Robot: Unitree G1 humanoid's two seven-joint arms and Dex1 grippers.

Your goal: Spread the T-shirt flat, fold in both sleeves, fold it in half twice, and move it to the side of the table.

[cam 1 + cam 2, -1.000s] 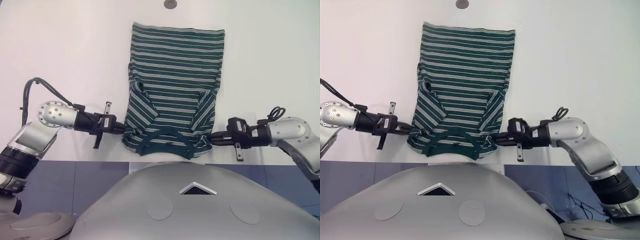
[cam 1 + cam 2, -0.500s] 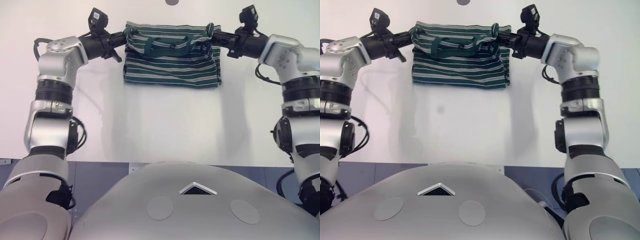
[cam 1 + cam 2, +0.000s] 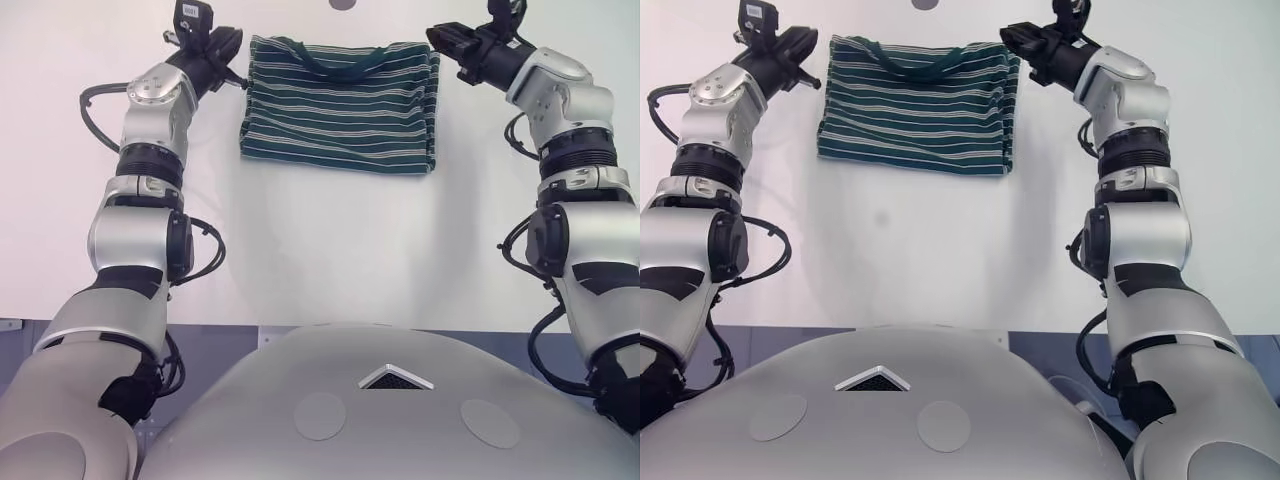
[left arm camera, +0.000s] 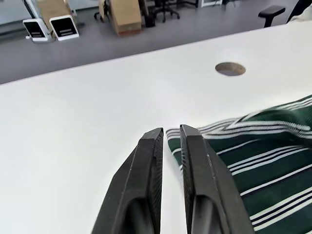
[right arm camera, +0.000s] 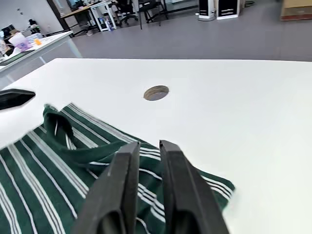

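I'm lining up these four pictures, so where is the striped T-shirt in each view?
Left eye view: T-shirt top centre, between the arms.
Right eye view: top, left of centre.
Left wrist view: just beside the left gripper.
Right wrist view: beside the right gripper.
Shared landmark: round grey table port.

The T-shirt is dark green, crossed by thin white stripes, some of them paired. Its neckband, along the shirt's 12 o'clock edge, is plain dark green. The table under it is plain white, with a round grey grommet at 12 o'clock from the shirt. The left gripper, at the shirt's 10 o'clock, is matte black. The right gripper, at 2 o'clock, is the same black. Beyond the table, the floor is grey and the cardboard boxes are tan.
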